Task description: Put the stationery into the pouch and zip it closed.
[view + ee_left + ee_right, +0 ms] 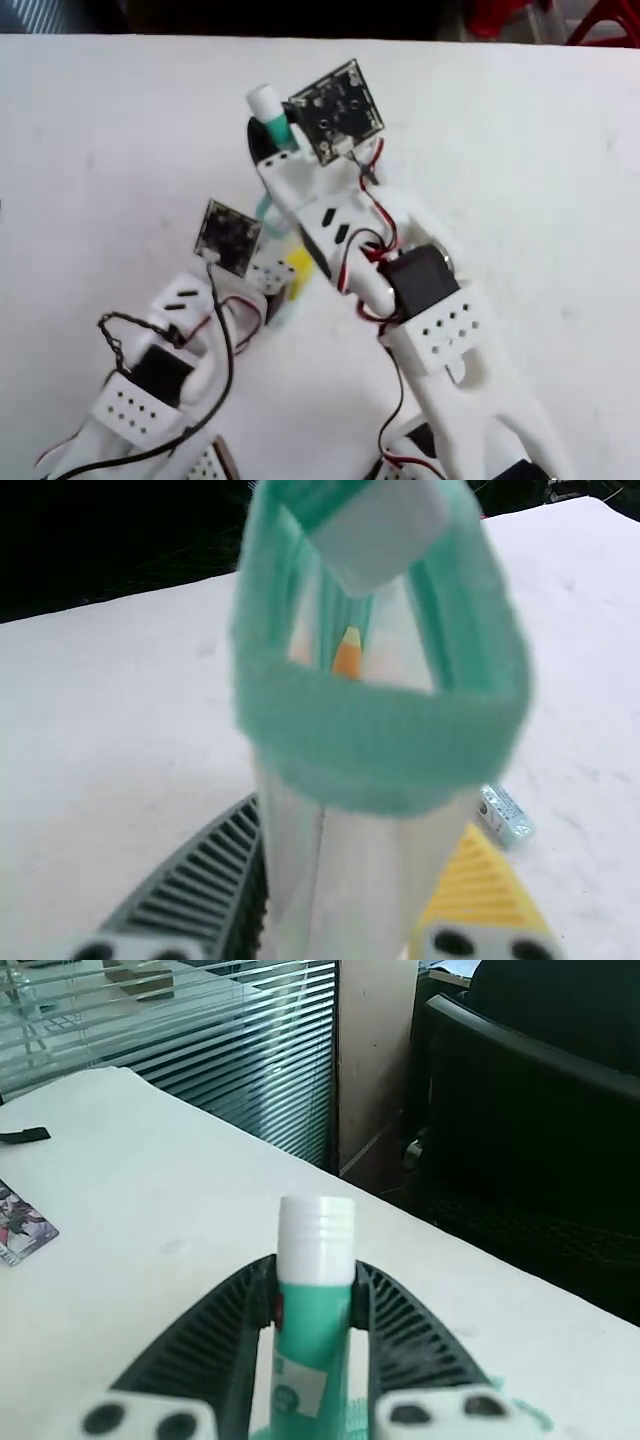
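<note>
Mid-loading. Clenching glue stick in right gripper, just beyond pouch. Clamping pouch in left gripper mid-table, mouth open, pencil inside. Next: lower glue stick in, release, zip.

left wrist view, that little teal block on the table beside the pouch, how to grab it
Across its long sides, straight down from above: the block lies flat on the table, oblong and low, with the pouch close beside.

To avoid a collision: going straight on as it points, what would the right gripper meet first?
The way looks free: past the glue stick in the right gripper lies bare table up to its far edge, though depth is unclear.
</note>
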Tool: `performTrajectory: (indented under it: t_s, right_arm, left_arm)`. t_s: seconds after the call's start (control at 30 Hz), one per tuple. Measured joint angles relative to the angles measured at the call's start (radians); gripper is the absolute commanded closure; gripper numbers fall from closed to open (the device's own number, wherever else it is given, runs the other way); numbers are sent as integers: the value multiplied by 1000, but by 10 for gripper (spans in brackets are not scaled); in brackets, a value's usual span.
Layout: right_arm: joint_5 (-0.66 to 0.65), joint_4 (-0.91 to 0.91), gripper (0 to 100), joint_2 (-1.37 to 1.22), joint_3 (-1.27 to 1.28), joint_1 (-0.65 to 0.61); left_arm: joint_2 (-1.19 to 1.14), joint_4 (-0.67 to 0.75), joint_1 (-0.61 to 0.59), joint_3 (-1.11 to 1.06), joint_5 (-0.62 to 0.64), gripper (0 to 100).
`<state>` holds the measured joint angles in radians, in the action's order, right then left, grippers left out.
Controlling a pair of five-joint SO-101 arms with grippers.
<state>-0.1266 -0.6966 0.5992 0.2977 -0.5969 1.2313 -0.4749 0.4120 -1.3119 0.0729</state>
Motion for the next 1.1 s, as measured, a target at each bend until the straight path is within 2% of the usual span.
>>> performTrajectory:
  t_s: [0.4,0.77,0.93,1.1]
  right_arm:
    - [92,48,981,14,91,0]
    - [92,-52,981,393,310,8]
    - [-2,-104,981,512,351,9]
    - [-15,-106,981,525,402,11]
  left_arm:
    - [0,0,-49,0,0,797]
    - [0,-2,-49,-2,2,797]
    - [-2,-2,-51,-2,2,797]
    - [-2,-2,-51,-2,2,797]
